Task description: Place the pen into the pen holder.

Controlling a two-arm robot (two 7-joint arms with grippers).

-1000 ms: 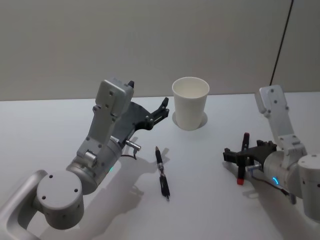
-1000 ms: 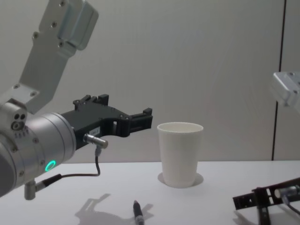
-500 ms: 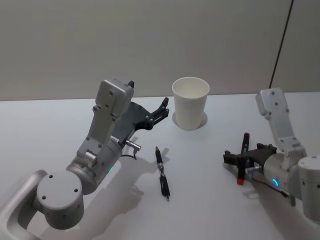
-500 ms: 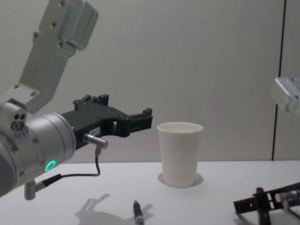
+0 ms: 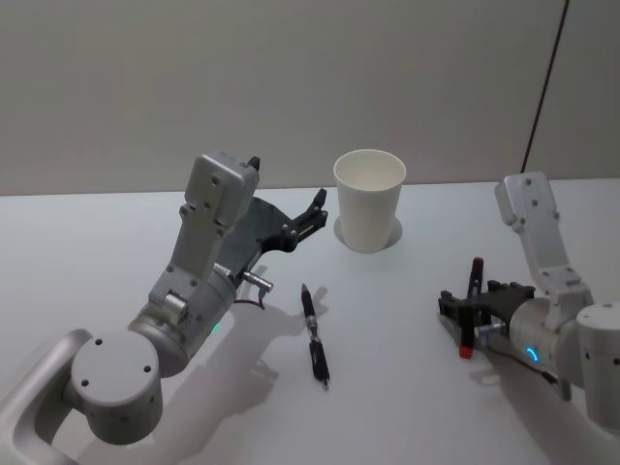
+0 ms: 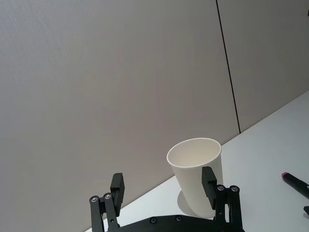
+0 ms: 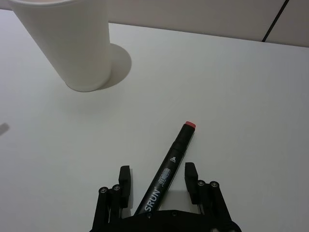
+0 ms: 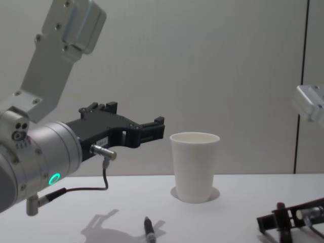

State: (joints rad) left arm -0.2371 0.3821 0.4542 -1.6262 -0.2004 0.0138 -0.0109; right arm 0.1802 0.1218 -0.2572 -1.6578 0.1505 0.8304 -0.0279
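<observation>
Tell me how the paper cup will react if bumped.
The pen holder looks like thin paper with nothing visible inside, so it is probably very light: a bump would likely slide or tip it. It narrows toward its base, so anything leaning on the rim might topple it.

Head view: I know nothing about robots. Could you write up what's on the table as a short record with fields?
cup: white paper, upright, at the back of the table
black pen: lying flat mid-table, nothing touching it
red-tipped marker: lying flat on the right
left gripper: open, empty, raised left of the cup
right gripper: closing, low, one finger each side of the marker, not yet closed
</observation>
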